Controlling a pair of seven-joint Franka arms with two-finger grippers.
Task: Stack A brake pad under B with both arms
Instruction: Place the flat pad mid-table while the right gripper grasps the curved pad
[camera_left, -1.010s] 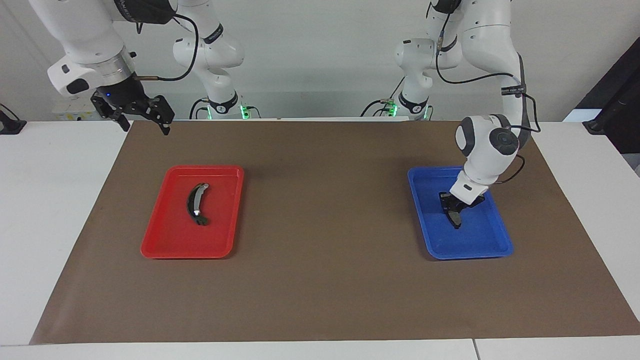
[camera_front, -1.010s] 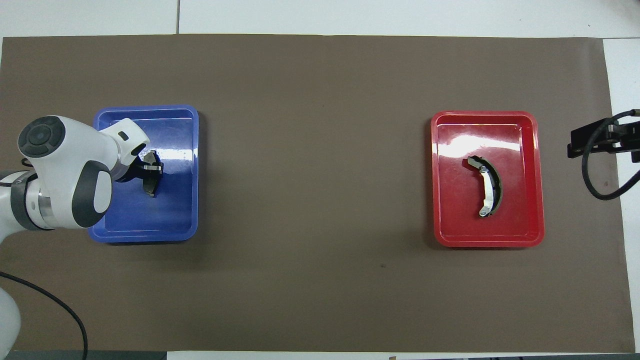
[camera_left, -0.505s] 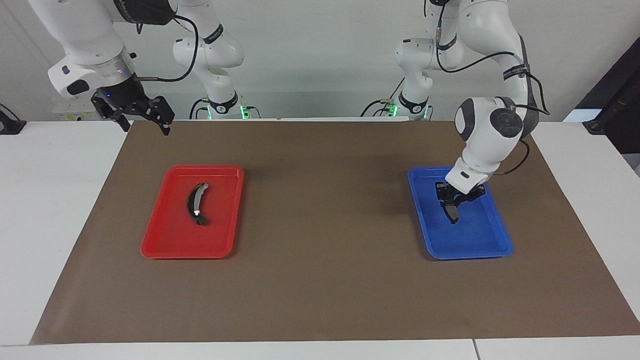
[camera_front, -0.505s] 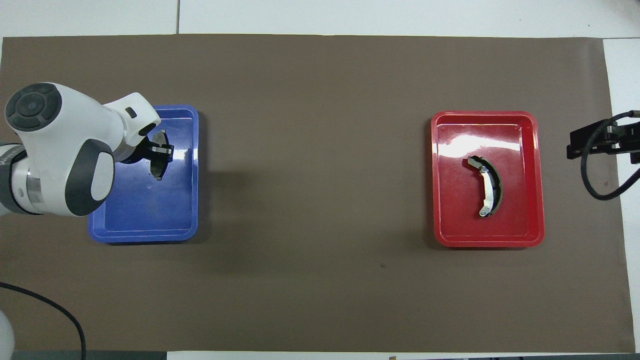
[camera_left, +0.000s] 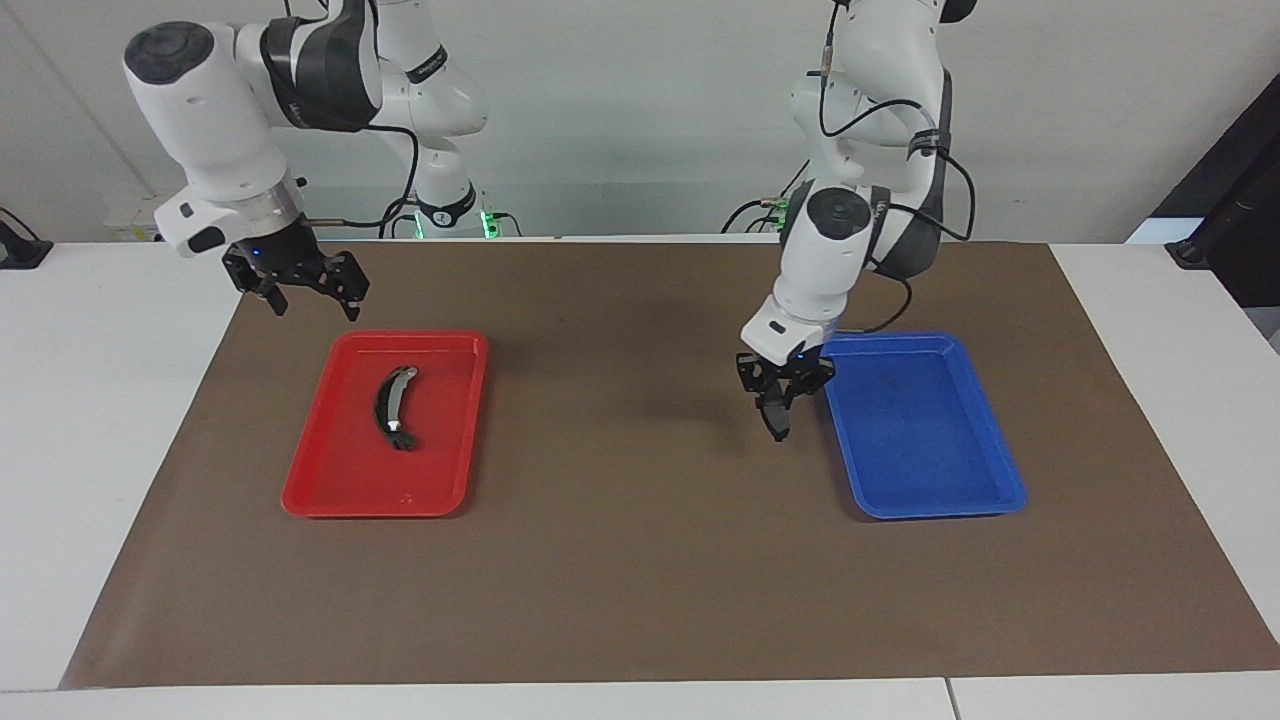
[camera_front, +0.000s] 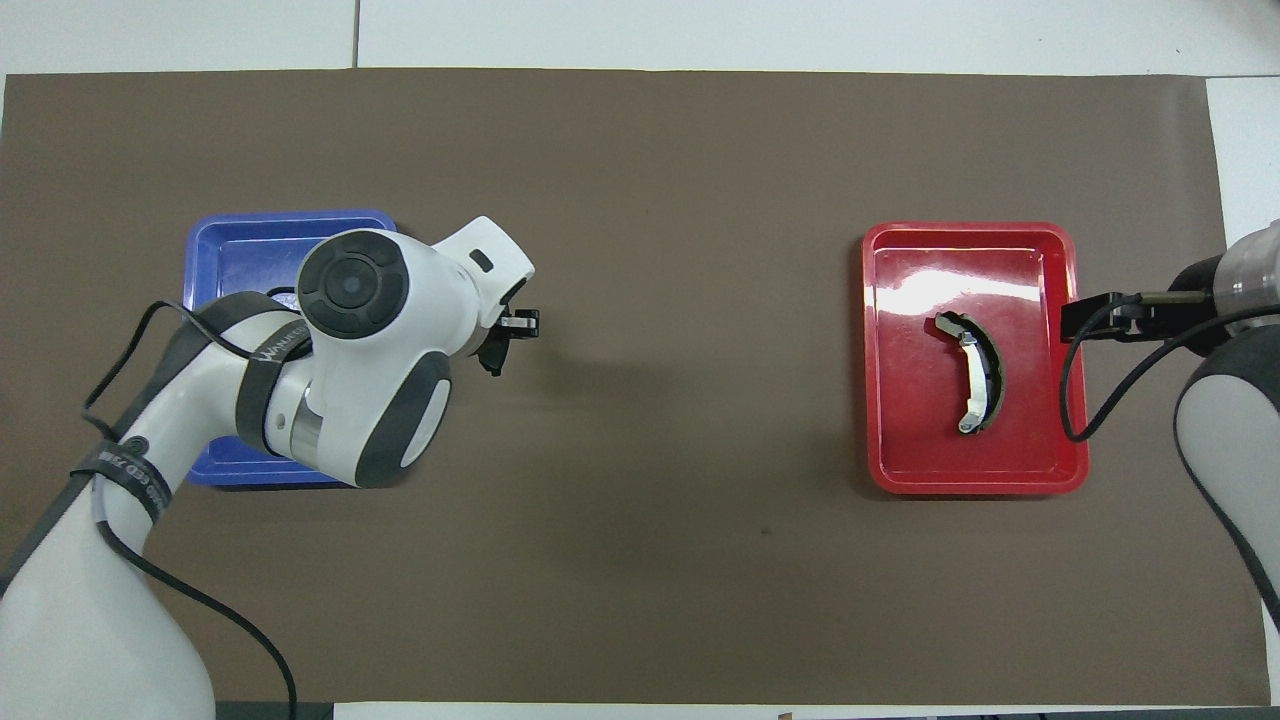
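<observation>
Since the earlier frames the left arm has swung out of the blue tray and carried the A brake pad with it, while the right arm has dipped a little closer to the red tray. In the facing view the left claw now hangs in the air right of centre, over the brown mat just beside the blue tray's edge. Its fingers are pinched tight on the upper end of the short dark pad, which dangles nearly upright below them, clear of the mat. In the overhead view the same claw pokes out from under the big white wrist at centre left, with only a dark sliver of the pad showing beneath it.

B lies flat in the red tray at the left of the facing view, its arch running up and down the frame, silver ends catching the light. In the overhead view B sits in the middle of the red tray at the right.

At upper left of the facing view, the right claw hovers over the mat just above the red tray's upper corner, fingers spread wide and holding nothing. The white counter borders the mat.
</observation>
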